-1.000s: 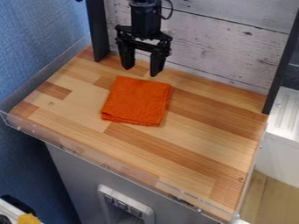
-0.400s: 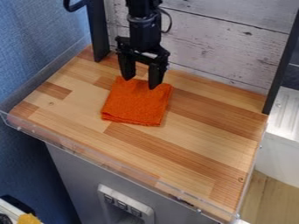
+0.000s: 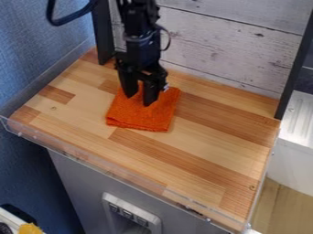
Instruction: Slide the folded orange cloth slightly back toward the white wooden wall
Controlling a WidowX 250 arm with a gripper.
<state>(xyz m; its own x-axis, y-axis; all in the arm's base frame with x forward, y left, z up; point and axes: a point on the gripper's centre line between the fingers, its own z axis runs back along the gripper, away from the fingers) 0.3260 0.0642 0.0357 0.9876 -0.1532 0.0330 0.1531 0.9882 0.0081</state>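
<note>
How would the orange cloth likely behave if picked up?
The cloth would probably go floppy and droop, being soft-looking folded fabric. Its layered near edge suggests it might unfold when lifted. It is probably light, as it looks like thin fabric.

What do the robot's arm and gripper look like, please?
The arm is black, with jointed segments and a loose dark cable looping beside it. The gripper is also black, with two thick, blocky jaws and a small pale spot on one side.

We see a folded cloth (image 3: 143, 116) lying on a wooden tabletop (image 3: 202, 160), a plank backboard (image 3: 226, 50) standing behind it.
</note>
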